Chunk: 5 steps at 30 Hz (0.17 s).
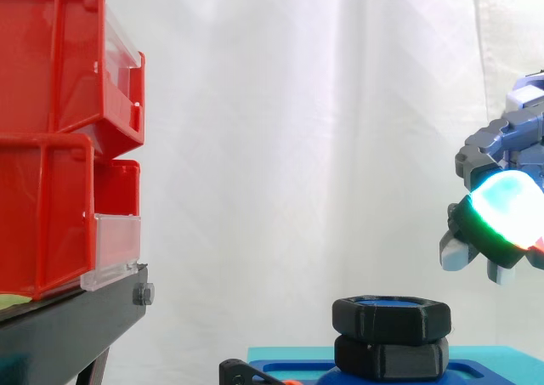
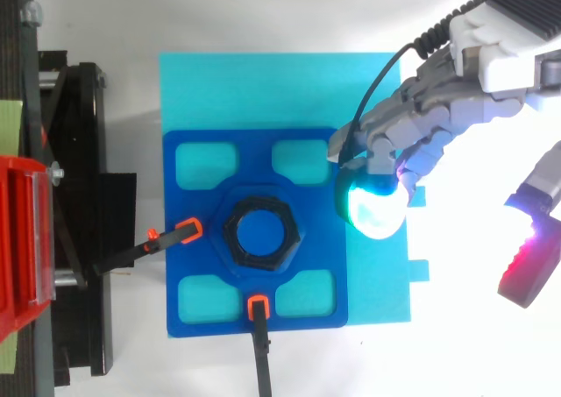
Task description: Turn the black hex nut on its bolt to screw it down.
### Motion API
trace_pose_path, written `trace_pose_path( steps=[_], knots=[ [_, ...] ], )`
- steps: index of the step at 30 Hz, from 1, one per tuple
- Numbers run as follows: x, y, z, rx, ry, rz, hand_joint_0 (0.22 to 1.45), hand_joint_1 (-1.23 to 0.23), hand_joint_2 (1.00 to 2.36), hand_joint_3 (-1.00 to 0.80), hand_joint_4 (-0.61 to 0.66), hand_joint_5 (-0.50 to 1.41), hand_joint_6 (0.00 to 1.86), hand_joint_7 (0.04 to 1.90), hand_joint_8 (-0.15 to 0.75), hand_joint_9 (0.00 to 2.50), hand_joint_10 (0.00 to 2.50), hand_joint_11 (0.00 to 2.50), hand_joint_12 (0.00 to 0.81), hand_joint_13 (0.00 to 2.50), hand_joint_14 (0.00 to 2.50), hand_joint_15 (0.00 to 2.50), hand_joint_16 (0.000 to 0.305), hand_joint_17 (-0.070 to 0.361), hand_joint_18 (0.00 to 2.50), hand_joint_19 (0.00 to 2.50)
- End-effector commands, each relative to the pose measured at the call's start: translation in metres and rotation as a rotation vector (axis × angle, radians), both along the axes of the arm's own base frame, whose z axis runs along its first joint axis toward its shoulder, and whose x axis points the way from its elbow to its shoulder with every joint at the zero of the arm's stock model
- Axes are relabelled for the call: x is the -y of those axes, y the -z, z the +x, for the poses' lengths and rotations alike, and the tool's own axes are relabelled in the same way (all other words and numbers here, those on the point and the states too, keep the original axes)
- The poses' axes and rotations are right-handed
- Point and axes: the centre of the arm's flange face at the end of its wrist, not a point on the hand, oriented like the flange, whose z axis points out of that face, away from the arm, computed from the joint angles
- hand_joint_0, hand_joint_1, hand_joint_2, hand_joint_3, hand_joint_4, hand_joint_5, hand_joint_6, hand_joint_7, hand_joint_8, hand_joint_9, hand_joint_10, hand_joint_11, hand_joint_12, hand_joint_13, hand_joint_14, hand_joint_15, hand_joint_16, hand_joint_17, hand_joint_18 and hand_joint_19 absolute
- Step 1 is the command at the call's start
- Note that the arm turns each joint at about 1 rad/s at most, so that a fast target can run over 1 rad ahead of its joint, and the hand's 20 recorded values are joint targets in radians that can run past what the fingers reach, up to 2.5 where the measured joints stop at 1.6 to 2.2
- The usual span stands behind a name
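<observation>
**hand hangs clear of the nut**

the black nut (image 2: 233,231) sits dead centre on the dark blue plate (image 2: 254,165), threaded on a blue bolt (image 2: 263,232) whose top shows through its hole. from the side the nut (image 1: 391,316) lies flat and level, its axis straight up and its hole facing the ceiling. under it, on the plate, is a second black hex piece (image 1: 391,358) of much the same width. from above, the nut's corners point to the plate's left and right edges, with flats towards its top and bottom edges.

the hand (image 2: 429,121) is off the plate's right side, higher than the nut and touching nothing. its fingers are spread loosely and hold nothing. one cyan-green pad (image 2: 375,206) hangs over the plate's right edge, and a red pad (image 2: 523,261) is well out to the right.

the plate rests on a cyan base (image 2: 263,90). two black clamps with orange tips grip the plate, one on its left edge (image 2: 166,237) and one on its bottom edge (image 2: 259,327). red bins (image 1: 51,147) on a black stand (image 1: 68,325) are beyond the plate's left side.
</observation>
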Motion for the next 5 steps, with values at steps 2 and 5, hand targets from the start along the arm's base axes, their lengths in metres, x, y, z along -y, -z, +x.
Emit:
trace_pose_path(
  steps=[2, 5],
  knots=[
    [0.0000, -0.0001, 0.0002, 0.000, 0.000, 0.000, 0.54, -0.42, 1.00, -0.50, 0.30, -0.15, 0.50, 0.92, 0.297, 0.78, 0.01, 0.27, 0.362, 0.38, 0.00, 0.00, 0.052, 0.117, 0.52, 0.34],
    [0.0000, -0.0001, 0.0002, 0.000, 0.000, 0.000, 0.54, -0.42, 1.00, -0.50, 0.29, -0.15, 0.50, 0.92, 0.297, 0.78, 0.01, 0.28, 0.362, 0.38, 0.00, 0.00, 0.052, 0.117, 0.52, 0.34]
  ],
)
